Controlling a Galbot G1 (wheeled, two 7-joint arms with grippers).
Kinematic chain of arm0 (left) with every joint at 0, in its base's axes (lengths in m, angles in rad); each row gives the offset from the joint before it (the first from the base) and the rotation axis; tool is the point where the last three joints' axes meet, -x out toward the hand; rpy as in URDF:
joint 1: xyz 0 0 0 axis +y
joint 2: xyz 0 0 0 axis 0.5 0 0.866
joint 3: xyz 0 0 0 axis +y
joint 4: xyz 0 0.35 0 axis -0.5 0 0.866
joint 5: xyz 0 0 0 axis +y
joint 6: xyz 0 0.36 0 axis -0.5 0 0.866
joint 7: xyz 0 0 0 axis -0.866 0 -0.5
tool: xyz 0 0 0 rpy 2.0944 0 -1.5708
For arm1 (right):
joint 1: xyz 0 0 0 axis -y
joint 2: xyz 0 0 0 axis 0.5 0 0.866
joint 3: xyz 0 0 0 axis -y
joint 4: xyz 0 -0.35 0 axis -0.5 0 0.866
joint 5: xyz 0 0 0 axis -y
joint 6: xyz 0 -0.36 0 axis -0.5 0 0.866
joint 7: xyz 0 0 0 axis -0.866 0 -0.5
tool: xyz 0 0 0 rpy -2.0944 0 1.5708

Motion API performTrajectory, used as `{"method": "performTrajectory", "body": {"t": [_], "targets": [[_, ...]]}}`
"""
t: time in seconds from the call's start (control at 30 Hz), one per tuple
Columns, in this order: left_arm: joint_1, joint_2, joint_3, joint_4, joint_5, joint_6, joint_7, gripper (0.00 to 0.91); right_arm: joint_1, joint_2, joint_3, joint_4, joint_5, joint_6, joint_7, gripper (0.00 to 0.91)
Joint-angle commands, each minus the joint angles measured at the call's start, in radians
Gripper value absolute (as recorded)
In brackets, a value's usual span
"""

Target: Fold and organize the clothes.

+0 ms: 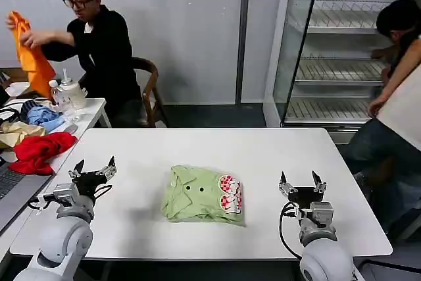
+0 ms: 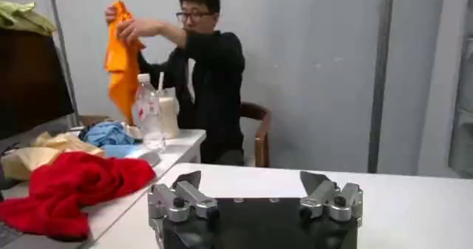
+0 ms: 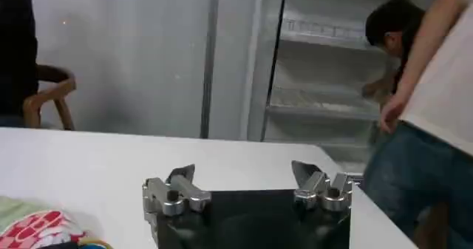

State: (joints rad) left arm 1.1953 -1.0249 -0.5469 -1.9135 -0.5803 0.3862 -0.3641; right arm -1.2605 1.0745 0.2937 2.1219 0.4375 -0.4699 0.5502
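Head view: both grippers, left (image 1: 94, 168) and right (image 1: 302, 181), are hovering open beside the folded shirt (image 1: 202, 195); square edges before stacking.

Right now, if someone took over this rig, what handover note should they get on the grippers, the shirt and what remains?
Left gripper: open, holding nothing, above the white table to the left of the shirt.
Right gripper: open, holding nothing, above the table to the right of the shirt.
Light yellow-green short-sleeved cotton shirt: lies mid-table between both grippers, folded into a compact bundle, collar and small dark buttons up, red-and-white print at its right end.
Done: folding looks complete.
Left: possibly tidying or placing the bundle; no other shirt lies on this table.
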Motion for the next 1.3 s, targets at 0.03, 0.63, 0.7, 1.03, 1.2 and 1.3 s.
{"method": "performTrajectory", "body": {"t": [0.03, 0.63, 0.7, 1.03, 1.2, 1.3], "targets": [[0.001, 0.007, -0.008, 0.008, -0.005, 0.001, -0.001, 0.907, 0.002, -0.002, 0.003, 0.008, -0.01, -0.007, 0.011, 0.907], [-0.009, -0.002, 0.002, 0.015, -0.004, 0.001, -0.005, 0.907, 0.013, -0.011, 0.005, 0.008, -0.006, -0.013, 0.011, 0.907], [-0.009, -0.003, 0.003, 0.015, -0.004, 0.001, -0.005, 0.907, 0.013, -0.013, 0.006, 0.007, -0.006, -0.012, 0.01, 0.907], [-0.009, -0.009, 0.009, 0.017, -0.001, 0.0, -0.006, 0.907, 0.014, -0.011, 0.006, 0.007, -0.005, -0.01, 0.011, 0.907], [-0.008, -0.011, 0.01, 0.016, 0.0, 0.0, -0.005, 0.907, 0.013, -0.011, 0.008, 0.011, -0.002, -0.01, 0.01, 0.907], [-0.007, -0.012, 0.011, 0.015, 0.0, -0.001, -0.005, 0.907, 0.014, -0.01, 0.009, 0.014, 0.006, -0.009, 0.013, 0.907]]}}
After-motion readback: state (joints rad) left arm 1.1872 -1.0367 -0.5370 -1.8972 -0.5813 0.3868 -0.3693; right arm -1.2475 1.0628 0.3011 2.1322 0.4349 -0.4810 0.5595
